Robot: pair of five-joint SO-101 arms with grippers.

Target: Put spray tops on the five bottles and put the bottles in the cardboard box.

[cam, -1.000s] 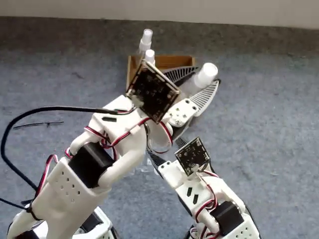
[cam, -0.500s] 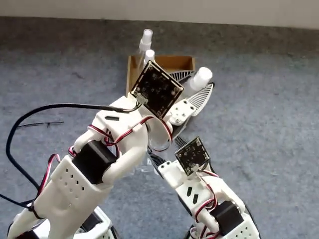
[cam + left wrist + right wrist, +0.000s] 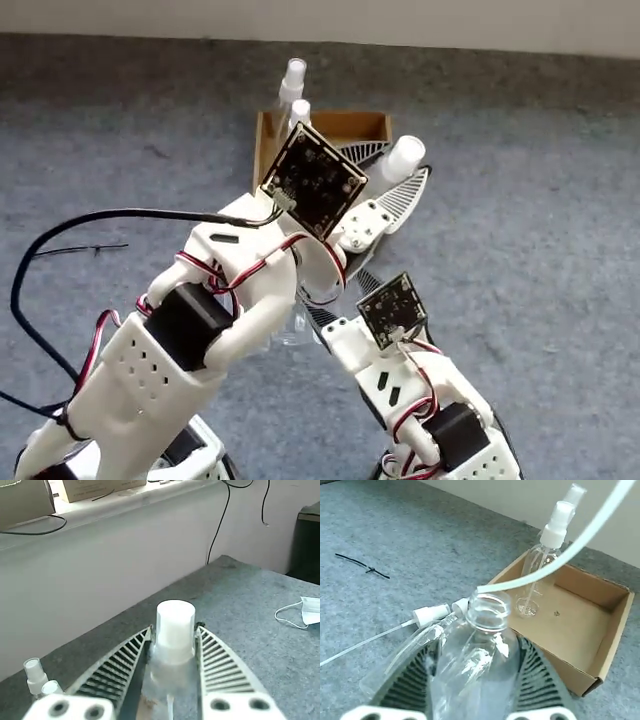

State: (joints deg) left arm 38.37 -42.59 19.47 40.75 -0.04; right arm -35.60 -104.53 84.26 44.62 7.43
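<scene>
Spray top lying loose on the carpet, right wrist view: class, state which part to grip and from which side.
Grip the spray top by its white head, coming straight down from above and closing across its short cylinder. It lies on its side on the carpet, and its thin dip tube is likely too slender and bendy to hold.

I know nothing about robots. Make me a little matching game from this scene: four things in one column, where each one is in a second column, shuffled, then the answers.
Things
1. spray top with cap
2. topless bottle
3. bottle with top fitted
4. face mask

Places
A. standing in the cardboard box
B. lying on the carpet
C. clamped in the right gripper
D. clamped in the left gripper

Pairs: 1-D, 2-C, 3-A, 4-B
</scene>
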